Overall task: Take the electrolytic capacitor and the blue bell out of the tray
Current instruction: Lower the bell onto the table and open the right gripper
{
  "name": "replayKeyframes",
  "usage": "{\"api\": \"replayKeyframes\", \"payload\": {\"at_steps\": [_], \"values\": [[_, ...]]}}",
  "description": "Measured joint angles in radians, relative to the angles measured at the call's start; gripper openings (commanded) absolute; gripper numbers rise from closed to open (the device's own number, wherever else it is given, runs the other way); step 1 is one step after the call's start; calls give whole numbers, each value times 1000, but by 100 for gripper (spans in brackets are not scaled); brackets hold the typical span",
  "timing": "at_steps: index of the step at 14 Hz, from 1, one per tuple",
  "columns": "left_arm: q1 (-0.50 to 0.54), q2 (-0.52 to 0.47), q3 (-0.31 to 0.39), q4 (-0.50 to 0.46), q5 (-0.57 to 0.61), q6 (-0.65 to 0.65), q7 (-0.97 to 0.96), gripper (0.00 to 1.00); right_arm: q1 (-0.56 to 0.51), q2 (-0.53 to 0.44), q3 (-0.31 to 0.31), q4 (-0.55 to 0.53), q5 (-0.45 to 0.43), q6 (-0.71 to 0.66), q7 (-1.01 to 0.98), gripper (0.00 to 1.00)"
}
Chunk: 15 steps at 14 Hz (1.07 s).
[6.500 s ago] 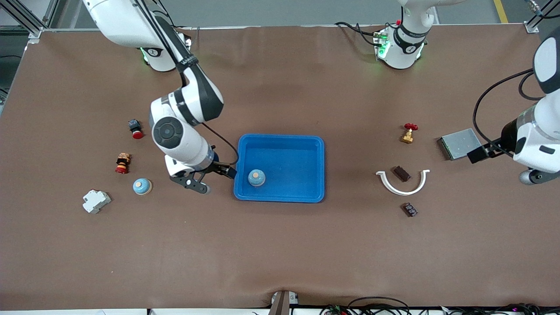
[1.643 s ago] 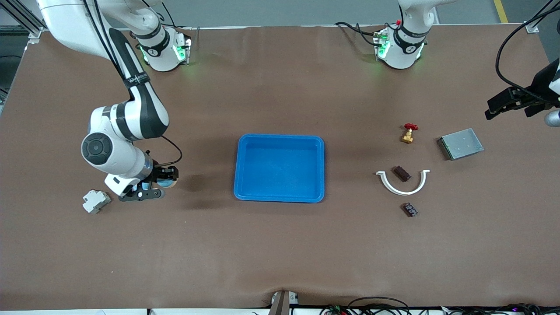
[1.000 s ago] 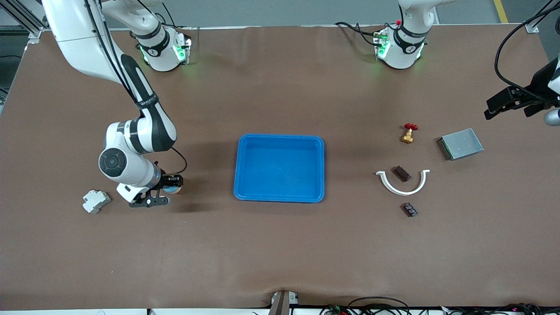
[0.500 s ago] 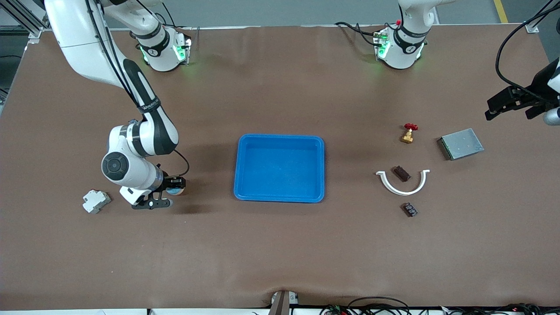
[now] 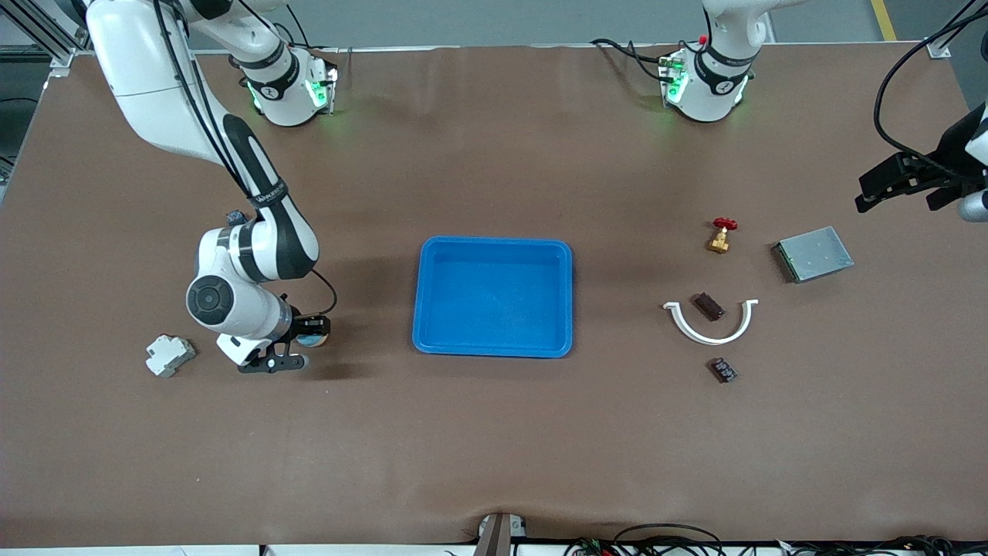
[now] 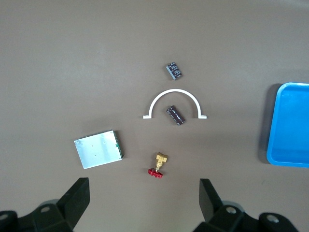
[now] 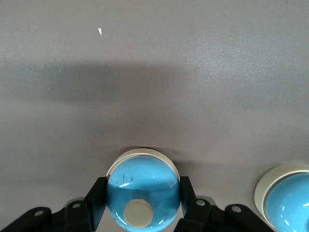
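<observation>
Since a second ago, your right gripper (image 5: 295,343) has been carrying the bell (image 5: 314,333) a little closer to the blue tray (image 5: 494,242). Your left arm has been waiting without a change.

You are working over a brown table cover (image 5: 494,448) that is lying flat with faint creases. Grey floor and a metal frame are showing past its top edge, and cables are trailing along its lower edge.

The bell is sitting between the right gripper's fingers (image 7: 95,200), which are pressing in on its two sides. Seen from the front, it is hanging low over the cover at about nine o'clock from the tray, with the white breaker (image 5: 170,355) at nine o'clock from the gripper. You cannot tell whether its base is touching the cover. It is showing a glossy blue dome, a cream button on top and a cream rim at the base. A second bell (image 7: 289,195) of the same look is standing just beside it, apart from it.

Your left gripper (image 6: 145,203) is hovering empty, its fingers spread wide, over the left arm's end of the table.

Both capacitors are lying at three o'clock from the tray. The first capacitor (image 5: 708,306) is resting inside the white arc clamp (image 5: 710,340). The other capacitor (image 5: 722,370) is lying at six o'clock from it, outside the arc. Both are small, dark and blocky.

A red-handled valve (image 5: 720,234) is standing at twelve o'clock from the arc, and a grey metal plate (image 5: 814,253) is lying at two o'clock.
</observation>
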Motion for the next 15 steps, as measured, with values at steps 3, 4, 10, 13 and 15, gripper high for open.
{"api": "replayKeyframes", "payload": {"at_steps": [3, 4, 10, 13, 15], "values": [[0, 0, 0, 0, 0, 0, 0, 100, 0, 0, 0, 2, 0, 0, -1, 100], [0, 0, 0, 0, 0, 0, 0, 100, 0, 0, 0, 3, 0, 0, -1, 100], [0, 0, 0, 0, 0, 0, 0, 100, 2, -8, 10, 21, 0, -55, -2, 100], [0, 0, 0, -1, 0, 0, 0, 100, 9, -62, 13, 41, 1, -161, 18, 100], [0, 0, 0, -2, 0, 0, 0, 100, 17, -124, 14, 45, 1, -247, 33, 100]]}}
